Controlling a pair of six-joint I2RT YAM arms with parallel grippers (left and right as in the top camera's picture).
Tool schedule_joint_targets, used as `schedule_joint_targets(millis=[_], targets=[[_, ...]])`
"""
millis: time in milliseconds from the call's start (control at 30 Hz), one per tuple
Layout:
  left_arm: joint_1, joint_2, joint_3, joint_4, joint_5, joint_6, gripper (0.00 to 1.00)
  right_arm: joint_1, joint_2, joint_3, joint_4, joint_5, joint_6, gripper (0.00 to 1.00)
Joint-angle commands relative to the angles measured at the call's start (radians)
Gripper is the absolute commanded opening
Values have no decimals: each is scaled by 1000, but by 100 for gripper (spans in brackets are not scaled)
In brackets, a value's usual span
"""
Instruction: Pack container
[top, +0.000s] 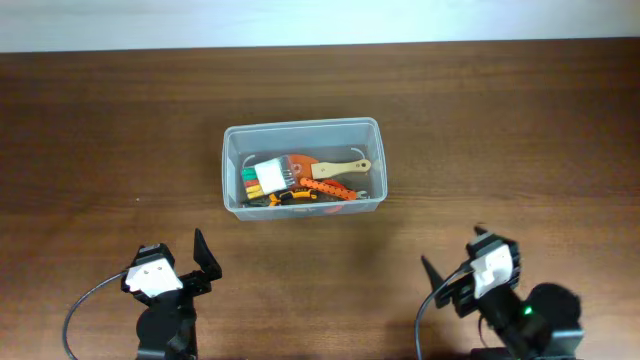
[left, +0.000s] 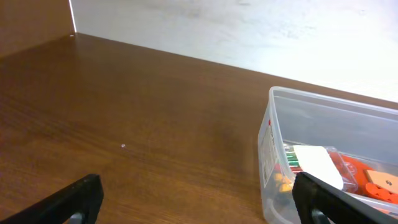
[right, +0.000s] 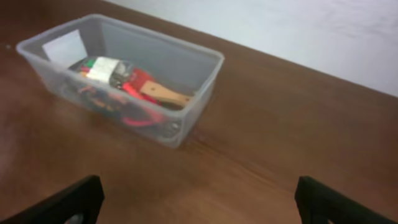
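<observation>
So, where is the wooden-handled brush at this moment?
In the overhead view, the wooden-handled brush lies inside the clear container, among the other tools, with its handle pointing toward the container's right end.

We are two black arms, the left arm (top: 165, 325) and the right arm (top: 535, 325). Each of us wears a white block (top: 152, 268) near its flat, black fingers (left: 78, 199). A thin grey cable (top: 75, 315) loops off each of us. A tiny green light (top: 522, 311) glows on the right arm.
</observation>
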Motion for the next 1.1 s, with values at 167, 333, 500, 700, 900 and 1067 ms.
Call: schedule_joint_targets(millis=[167,333,500,700,900,1067], targets=[[-4,-5,-4,-1,-3,9,99,-6,-143,-179,15,-47,-7,98],[-4,-5,-4,-1,-4,9,99,-6,-143,-198,14,-34,-7,98],[-4,-5,-4,-1,-4,9,99,-6,-143,-203,14,-9,-7,98],[-4,-5,-4,-1,-4,9,99,-6,-143,-233,14,-9,-7,98],[-4,-5,-4,-1,-3,9,99,-6,-143,-233,14,-9,-7,98],[-4,-5,-4,-1,-3,9,99,-6,-143,-233,14,-9,-7,98]])
